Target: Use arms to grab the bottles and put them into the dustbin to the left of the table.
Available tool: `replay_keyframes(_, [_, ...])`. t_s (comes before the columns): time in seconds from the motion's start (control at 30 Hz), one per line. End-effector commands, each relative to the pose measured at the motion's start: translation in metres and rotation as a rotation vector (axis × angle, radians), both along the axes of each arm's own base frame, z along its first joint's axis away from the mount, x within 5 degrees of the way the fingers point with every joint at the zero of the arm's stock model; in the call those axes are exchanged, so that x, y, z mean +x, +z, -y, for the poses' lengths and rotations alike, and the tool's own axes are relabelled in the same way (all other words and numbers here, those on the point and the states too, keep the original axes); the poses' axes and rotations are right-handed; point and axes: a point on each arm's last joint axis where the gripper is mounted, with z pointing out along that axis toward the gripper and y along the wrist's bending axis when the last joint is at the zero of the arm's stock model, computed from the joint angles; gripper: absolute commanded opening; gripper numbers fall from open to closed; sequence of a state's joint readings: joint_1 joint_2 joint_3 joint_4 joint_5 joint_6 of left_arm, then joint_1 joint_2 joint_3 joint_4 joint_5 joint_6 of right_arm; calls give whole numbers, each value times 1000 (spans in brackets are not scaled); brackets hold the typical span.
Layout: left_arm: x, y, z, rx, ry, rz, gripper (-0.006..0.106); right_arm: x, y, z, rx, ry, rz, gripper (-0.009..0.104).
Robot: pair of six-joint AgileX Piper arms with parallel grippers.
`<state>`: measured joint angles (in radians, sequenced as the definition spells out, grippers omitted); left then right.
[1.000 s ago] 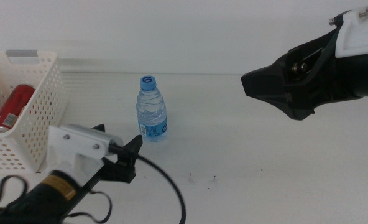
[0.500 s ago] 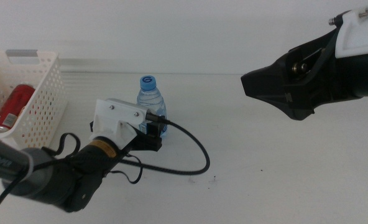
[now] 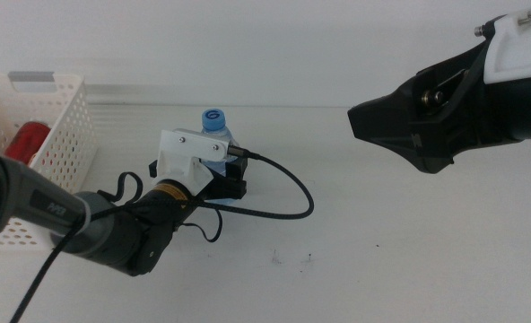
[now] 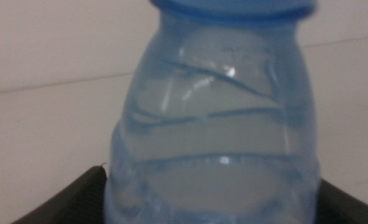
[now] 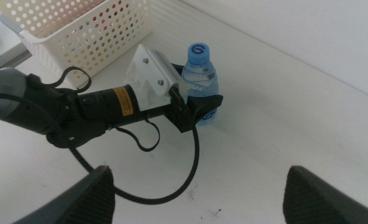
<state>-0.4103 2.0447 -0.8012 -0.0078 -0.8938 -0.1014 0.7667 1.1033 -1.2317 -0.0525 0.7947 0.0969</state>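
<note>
Middle view: can (image 3: 28, 141) is sitting in the bin (image 3: 64, 144) at 9 o'clock, so partly done. Left gripper (image 3: 221, 175) is straddling the bottle (image 3: 215, 126), jaws apart. Right wrist view: right gripper (image 5: 196, 190) is waiting, jaws spread. No tea bottle showing.

Small clear water bottle (image 3: 216, 135) with blue cap and blue label, upright near mid-tabletop (image 3: 382, 269), ribbed body filling the left wrist view (image 4: 215, 130). Flanked on both sides by the spread jaws of the left gripper (image 3: 227, 177), low around its labelled part; contact not discernible. Slim red soda can (image 3: 28, 144) lying tilted inside the dustbin (image 3: 64, 135), partly hidden by its wall. White rectangular basket with perforated sides and a grey tab on its rim, at the tabletop's left edge, well apart from the bottle. Right gripper (image 5: 196, 186) held high over the right side, jaws wide apart, clear of everything.
</note>
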Motion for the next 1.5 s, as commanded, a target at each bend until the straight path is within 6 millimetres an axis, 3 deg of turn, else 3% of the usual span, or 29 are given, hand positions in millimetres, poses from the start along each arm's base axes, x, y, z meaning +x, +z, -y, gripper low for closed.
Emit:
replay_keyframes(0.0, [7, 1, 1, -14, 16, 15, 94, -2, 5, 1, 8, 8, 25, 86])
replay_keyframes(0.37, [20, -12, 7, -23, 19, 7, 90, -2, 5, 1, 8, 8, 25, 86])
replay_keyframes(0.43, [20, -11, 7, -22, 18, 9, 80, -2, 5, 1, 8, 8, 25, 86])
replay_keyframes(0.67, [16, 2, 7, -11, -5, 31, 29, -2, 5, 1, 8, 8, 25, 86])
replay_keyframes(0.73, [4, 25, 2, 6, -13, 3, 13, -2, 5, 1, 8, 8, 25, 86])
replay_keyframes(0.8, [-4, 47, -2, 20, -5, -42, 7, -2, 5, 1, 8, 8, 25, 86])
replay_keyframes(0.93, [-21, 89, -10, 35, 19, -150, 4, -2, 5, 1, 8, 8, 25, 86])
replay_keyframes(1.1, [-39, 159, -21, 117, -1, -217, 4, -2, 5, 1, 8, 8, 25, 86])
replay_keyframes(1.23, [-32, 204, -59, 234, 53, -380, 4, -2, 5, 1, 8, 8, 25, 86])
replay_keyframes(1.37, [-17, 247, -109, 337, 50, -464, 4, -2, 5, 1, 8, 8, 25, 86])
replay_keyframes(1.47, [-8, 268, -152, 336, 128, -538, 4, -2, 5, 1, 8, 8, 25, 86])
